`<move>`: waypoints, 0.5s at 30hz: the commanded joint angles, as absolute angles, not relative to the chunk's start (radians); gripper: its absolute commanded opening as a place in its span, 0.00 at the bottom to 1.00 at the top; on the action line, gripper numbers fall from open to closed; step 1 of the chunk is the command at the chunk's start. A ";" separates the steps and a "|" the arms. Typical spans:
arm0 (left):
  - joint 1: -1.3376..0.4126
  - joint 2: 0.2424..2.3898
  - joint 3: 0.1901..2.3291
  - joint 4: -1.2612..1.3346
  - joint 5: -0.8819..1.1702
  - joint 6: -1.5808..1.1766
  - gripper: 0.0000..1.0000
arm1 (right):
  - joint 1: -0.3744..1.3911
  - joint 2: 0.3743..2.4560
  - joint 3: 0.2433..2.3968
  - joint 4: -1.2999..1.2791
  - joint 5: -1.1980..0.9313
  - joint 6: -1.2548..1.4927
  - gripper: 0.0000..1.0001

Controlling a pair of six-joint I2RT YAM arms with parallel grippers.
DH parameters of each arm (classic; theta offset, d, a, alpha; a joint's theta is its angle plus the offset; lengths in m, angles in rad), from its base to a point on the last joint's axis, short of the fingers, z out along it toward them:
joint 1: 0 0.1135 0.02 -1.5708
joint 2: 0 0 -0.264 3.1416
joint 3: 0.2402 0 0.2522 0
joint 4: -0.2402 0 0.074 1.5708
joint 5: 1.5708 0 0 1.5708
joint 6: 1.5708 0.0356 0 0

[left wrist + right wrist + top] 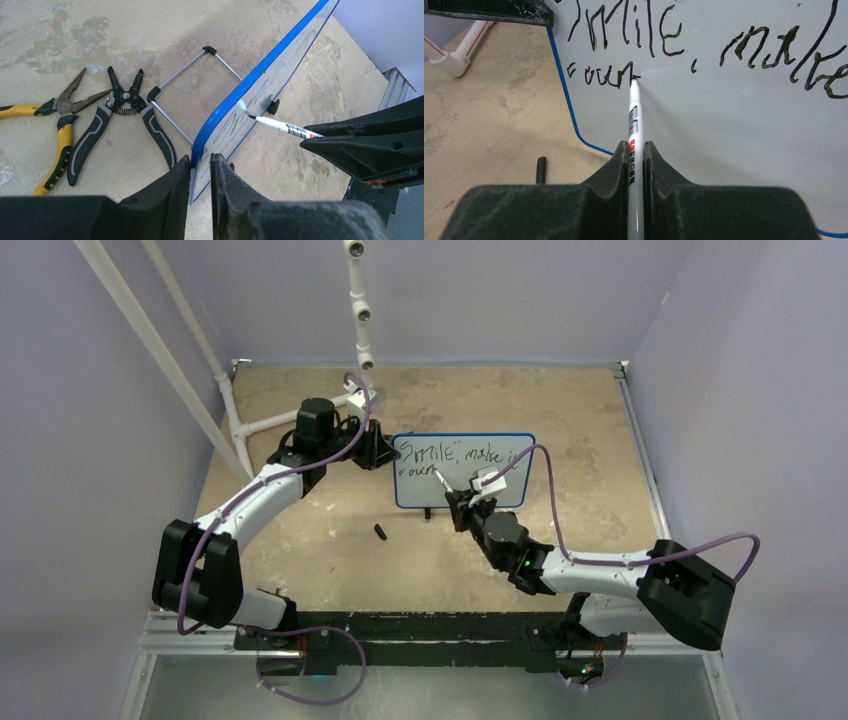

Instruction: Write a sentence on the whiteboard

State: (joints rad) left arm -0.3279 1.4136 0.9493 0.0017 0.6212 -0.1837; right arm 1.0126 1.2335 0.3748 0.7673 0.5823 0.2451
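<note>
Now, right gripper [636,150]: clamping marker [633,120], tip touching whiteboard [734,130].
Left gripper [200,165]: pinching whiteboard's left edge.
Risk: pressing harder could be tilting the whiteboard, skewing the sentence [455,452].

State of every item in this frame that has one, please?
whiteboard, standing, edge clamped by left gripper
sentence, two lines, marker tip at second line's end
marker, uncapped, held in right gripper
cap, off, lying loose
pliers, jaws open
wire stripper, handles open
</note>
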 commanded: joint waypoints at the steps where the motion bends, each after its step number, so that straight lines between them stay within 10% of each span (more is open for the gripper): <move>1: -0.336 1.402 0.939 0.034 0.647 -0.193 0.20 | 1.014 1.247 0.423 0.789 0.607 0.235 0.00; 15: -0.336 1.402 0.939 0.034 0.646 -0.192 0.20 | 1.014 1.171 0.384 0.687 0.704 0.308 0.00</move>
